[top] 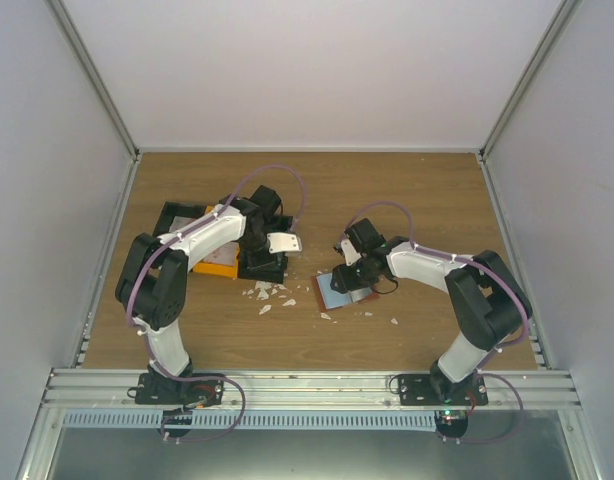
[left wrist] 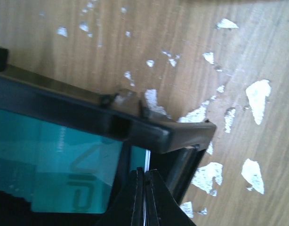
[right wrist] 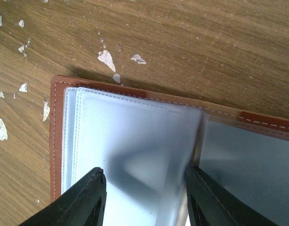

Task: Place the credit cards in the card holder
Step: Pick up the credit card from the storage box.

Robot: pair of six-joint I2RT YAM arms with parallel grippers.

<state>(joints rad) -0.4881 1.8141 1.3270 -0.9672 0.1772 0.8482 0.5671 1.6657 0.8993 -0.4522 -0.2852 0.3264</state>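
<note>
The left tool (left wrist: pixel 144 183) is pinched shut at the corner of a black bin (left wrist: pixel 149 129), a thin white sliver between its fingers, and a teal card (left wrist: pixel 64 160) in the bin bears dim lettering too blurred to read. The right tool (right wrist: pixel 144 172) stands open astride a clear sleeve (right wrist: pixel 135 141) of the brown card holder (right wrist: pixel 57 141), gripping nothing. The holder lies spread on the wood-grain surface (right wrist: pixel 205 47) among white scraps (left wrist: pixel 257 99), with pale walls (top: pixel 287 70) beyond.

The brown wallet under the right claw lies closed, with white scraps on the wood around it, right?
Not closed: the card holder lies open, clear sleeves showing, in the right wrist view. It is under the right gripper, white scraps around it.
</note>
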